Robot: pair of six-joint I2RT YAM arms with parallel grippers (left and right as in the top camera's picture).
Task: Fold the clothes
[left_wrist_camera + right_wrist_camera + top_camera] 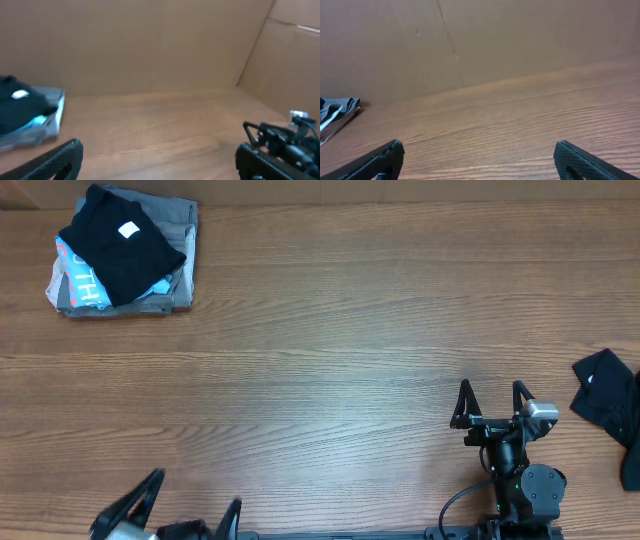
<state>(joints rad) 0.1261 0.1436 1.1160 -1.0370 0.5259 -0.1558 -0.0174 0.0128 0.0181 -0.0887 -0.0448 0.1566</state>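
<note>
A folded black T-shirt (120,242) with a small white neck label lies on top of a pile at the table's far left corner. It also appears at the left edge of the left wrist view, the black T-shirt (20,107). A second black garment (610,402) lies crumpled at the right edge of the table. My left gripper (197,490) is open at the near edge, left of centre, nothing between its fingers (70,152). My right gripper (490,386) stands open near the front right, empty, well left of the crumpled garment. Its fingers (390,152) frame bare wood.
Under the black T-shirt sit a light blue shirt (80,280) with pink-white lettering and a grey folded garment (180,220). The wooden table (330,330) stretches between pile and arms. Brown cardboard walls (520,35) rise behind it. The right arm (287,142) shows in the left wrist view.
</note>
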